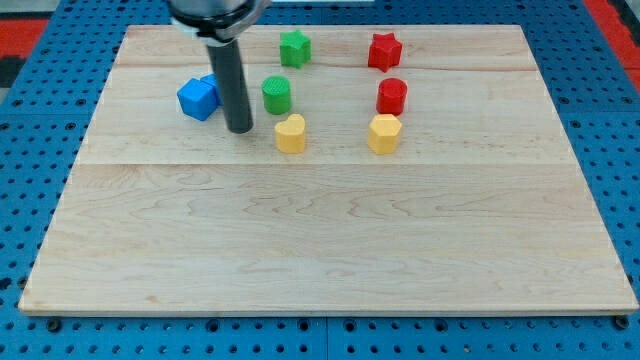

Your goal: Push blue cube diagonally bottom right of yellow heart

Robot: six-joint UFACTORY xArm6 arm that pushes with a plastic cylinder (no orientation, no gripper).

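Resting on the wooden board (pixel 330 250), my tip (pixel 239 130), no pincer, stands between blue cube (pixel 198 98) and yellow heart (pixel 290 133).

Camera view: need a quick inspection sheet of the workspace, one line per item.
Surface: pale wooden board, flat, on a blue pegboard.
Job's things: blue cube at the view's upper left; yellow heart to its lower right, apart from it.
Clutter: green cylinder just above the heart; green star; red star; red cylinder; yellow hexagonal block right of the heart.
Grippers: none fitted; my tip sits on the board between cube and heart, just right of the cube; contact cannot be told.
Cables: nothing seen.
Surroundings: pegboard around the board, red patches at the upper left and upper right, a pale object at the top edge.
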